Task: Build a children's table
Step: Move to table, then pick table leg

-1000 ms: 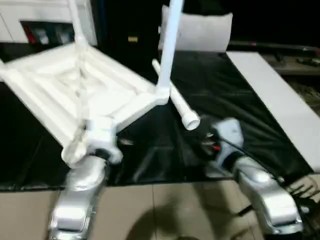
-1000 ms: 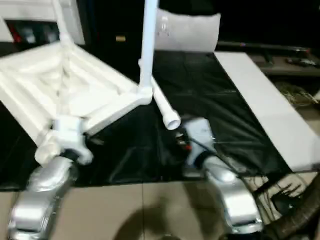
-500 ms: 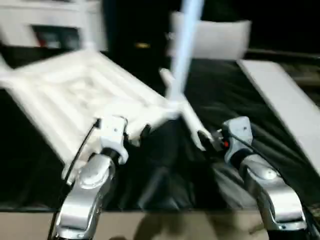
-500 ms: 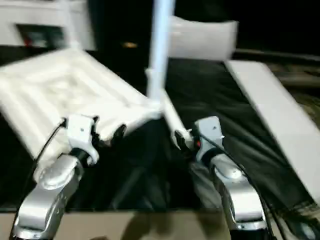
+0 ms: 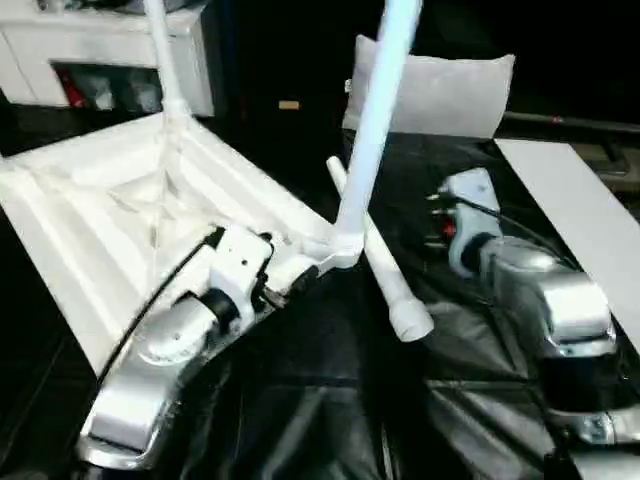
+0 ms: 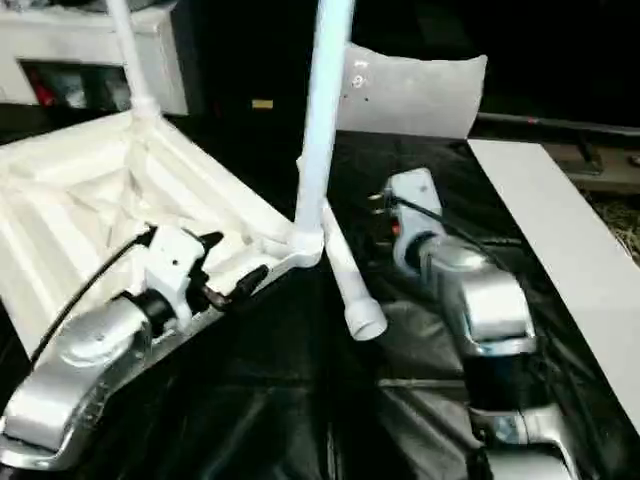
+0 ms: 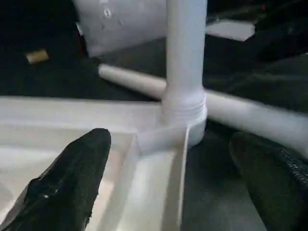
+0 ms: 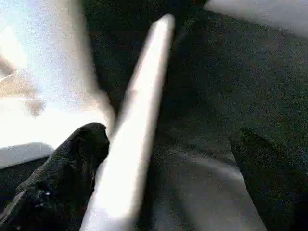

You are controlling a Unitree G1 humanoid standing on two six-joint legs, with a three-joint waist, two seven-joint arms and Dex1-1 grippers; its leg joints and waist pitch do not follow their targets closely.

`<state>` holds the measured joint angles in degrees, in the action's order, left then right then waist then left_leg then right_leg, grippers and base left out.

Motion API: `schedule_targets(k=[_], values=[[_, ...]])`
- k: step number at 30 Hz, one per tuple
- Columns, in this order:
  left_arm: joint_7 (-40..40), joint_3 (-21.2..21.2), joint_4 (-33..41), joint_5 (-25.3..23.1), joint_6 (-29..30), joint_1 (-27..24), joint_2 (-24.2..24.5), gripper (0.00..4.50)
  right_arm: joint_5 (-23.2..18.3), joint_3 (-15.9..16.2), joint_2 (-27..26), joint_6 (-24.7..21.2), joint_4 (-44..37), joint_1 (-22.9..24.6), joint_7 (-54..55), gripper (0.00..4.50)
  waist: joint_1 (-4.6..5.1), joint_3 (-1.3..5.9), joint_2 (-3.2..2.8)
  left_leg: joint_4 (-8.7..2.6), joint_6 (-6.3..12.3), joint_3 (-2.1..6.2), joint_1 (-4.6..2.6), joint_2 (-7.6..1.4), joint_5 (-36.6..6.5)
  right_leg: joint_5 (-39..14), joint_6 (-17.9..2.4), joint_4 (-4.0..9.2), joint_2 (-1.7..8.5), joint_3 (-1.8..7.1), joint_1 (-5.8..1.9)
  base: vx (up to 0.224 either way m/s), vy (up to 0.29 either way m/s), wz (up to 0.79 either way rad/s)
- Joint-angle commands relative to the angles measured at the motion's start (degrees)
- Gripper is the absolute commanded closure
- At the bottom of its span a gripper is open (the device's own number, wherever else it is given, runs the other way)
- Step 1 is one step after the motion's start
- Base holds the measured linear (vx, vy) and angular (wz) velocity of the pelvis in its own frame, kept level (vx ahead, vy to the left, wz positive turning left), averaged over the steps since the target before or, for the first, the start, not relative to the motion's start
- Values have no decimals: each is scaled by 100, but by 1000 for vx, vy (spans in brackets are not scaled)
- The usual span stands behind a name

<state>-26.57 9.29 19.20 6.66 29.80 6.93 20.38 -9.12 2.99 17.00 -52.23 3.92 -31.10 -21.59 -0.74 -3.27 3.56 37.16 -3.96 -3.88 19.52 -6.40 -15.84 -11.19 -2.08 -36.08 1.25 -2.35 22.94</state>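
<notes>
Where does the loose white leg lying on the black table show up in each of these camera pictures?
Left eye view: the loose leg lies right of centre, wide end nearest.
Right eye view: the same leg lies at centre.
Left wrist view: it crosses behind the upright leg.
Right wrist view: it runs diagonally up the middle.
Shared landmark: the upright leg screwed into the table top's corner socket.

One white table top (image 5: 110, 215) lies ribbed side up. Three white legs show: two standing legs (image 5: 375, 120) in corner sockets, one loose leg (image 5: 385, 275) lying between the two grippers' fingers.

Lab: black-covered work table (image 5: 300, 400), white cabinet (image 5: 110, 50)
</notes>
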Motion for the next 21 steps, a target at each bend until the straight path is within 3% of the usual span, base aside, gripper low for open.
schedule_targets(k=[1, 2, 3, 4, 6, 7, 8, 9, 12, 13, 14, 19, 21], values=[[-363, 110, 244, 104, 134, 67, 206, 5, 61, 134, 141, -161, 623, -295, -202, 0, 6, 336, -127, -435, 87, 14, 36, -458, 1405, 951, -1472, 250, 605, 300, -503, 0, 0, 0], [-472, 132, 279, 116, 155, 98, 294, 5, 111, 196, 163, -142, 866, -438, -251, 0, -4, 300, -128, -456, 77, -5, 46, -467, 975, 477, -1497, 304, 631, 320, -505, -65, 5, 4], [-497, 138, 291, 122, 165, 107, 314, 5, 107, 205, 158, -152, 955, -485, -282, 0, -37, 231, -130, -481, 37, -95, 9, -509, -9, -760, -1465, 426, 668, 343, -446, -65, 5, 4], [-579, 156, 330, 141, 196, 136, 375, 5, 93, 236, 142, -181, 1240, -638, -379, 0, -46, 240, -117, -481, 36, -131, -22, -525, -217, -1085, -1456, 444, 678, 340, -419, -69, -7, 8], [-657, 184, 366, 159, 212, 163, 426, 5, 142, 294, 118, -187, 1574, -809, -422, 0, -54, 202, -109, -517, 9, -202, 4, -542, -568, -1883, -1275, 502, 676, 329, -378, -65, -14, 5], [-699, 211, 402, 173, 251, 175, 465, 5, 157, 379, 108, -263, 1797, -933, -509, 0, -95, 189, -131, -523, -45, -239, -38, -568, -780, -2297, -1071, 557, 676, 327, -315, -61, -20, 2], [-746, 254, 454, 188, 305, 178, 506, 0, 164, 466, 83, -375, 2030, -1060, -591, 30, -79, 213, -115, -536, -62, -237, -34, -570, -848, -2400, -1001, 536, 663, 315, -307, 0, 0, 0], [-762, 271, 474, 193, 326, 178, 520, 0, 165, 495, 71, -419, 2108, -1102, -618, 30, -93, 225, -85, -541, -56, -243, -12, -573, -788, -2426, -937, 538, 675, 317, -313, 0, 0, 0], [-795, 325, 534, 207, 382, 159, 549, 0, 160, 619, 61, -544, 2253, -1165, -721, 49, -119, 227, -94, -542, -40, -275, -7, -566, -728, -2404, -853, 562, 652, 313, -285, 0, 0, 0], [-818, 385, 587, 227, 423, 136, 567, 0, 159, 755, 73, -631, 2372, -1178, -816, 49, -129, 250, -42, -542, -35, -282, 16, -577, -587, -2318, -825, 537, 655, 311, -303, 0, 0, 0], [-832, 425, 615, 232, 434, 121, 573, 0, 152, 811, 83, -685, 2427, -1169, -856, 66, -133, 248, -71, -544, -29, -294, 36, -580, -511, -2250, -833, 535, 650, 308, -297, 0, 0, 0], [-858, 451, 640, 236, 442, 111, 576, 0, 161, 829, 88, -718, 2512, -1176, -888, 104, -148, 312, -71, -516, -45, -317, 91, -595, -24, -1443, -950, 444, 635, 304, -329, 0, 0, 0], [-958, 556, 702, 269, 453, 55, 587, 0, 195, 840, 115, -714, 2709, -1156, -955, 121, -147, 324, -123, -502, -28, -332, 98, -596, 154, -1073, -1073, 415, 627, 294, -329, 0, 0, 0]])
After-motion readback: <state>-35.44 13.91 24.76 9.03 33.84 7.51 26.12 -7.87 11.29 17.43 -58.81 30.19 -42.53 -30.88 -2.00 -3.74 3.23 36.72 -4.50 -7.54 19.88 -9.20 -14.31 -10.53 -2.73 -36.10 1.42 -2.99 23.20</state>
